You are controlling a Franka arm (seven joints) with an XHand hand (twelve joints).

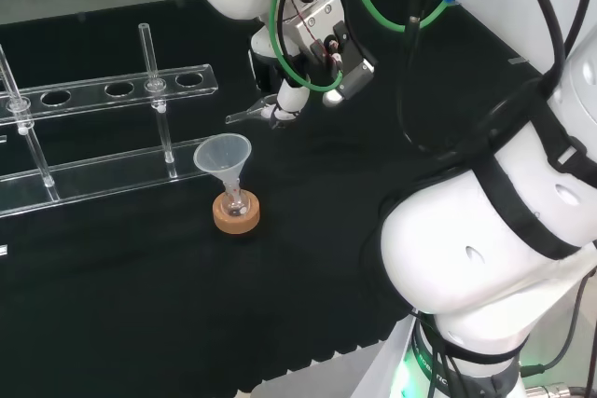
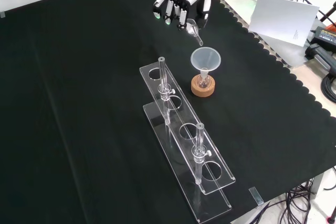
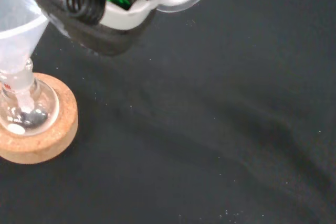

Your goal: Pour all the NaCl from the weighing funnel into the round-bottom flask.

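A small round-bottom flask [image 1: 235, 201] sits on a cork ring [image 1: 236, 217] with a clear plastic funnel [image 1: 223, 155] in its neck. In the front view the flask [image 2: 203, 81], ring [image 2: 203, 89] and funnel [image 2: 205, 59] stand right of the rack. The hand [image 1: 283, 92] hovers above and behind the funnel, shut on a clear weighing funnel [image 1: 245, 116] whose spout points toward the funnel's mouth. From the front, the hand [image 2: 178, 4] holds the weighing funnel [image 2: 195, 31] spout-down just above the funnel. Close up, the flask [image 3: 23, 109] on its ring [image 3: 50, 140] shows a little white material at its bottom.
A clear acrylic tube rack [image 1: 112, 90] with upright rods stands left of the flask in the head view, and the rack [image 2: 184, 140] runs toward the front edge in the front view. White sheets [image 2: 281, 17] lie beyond the cloth's scalloped edge.
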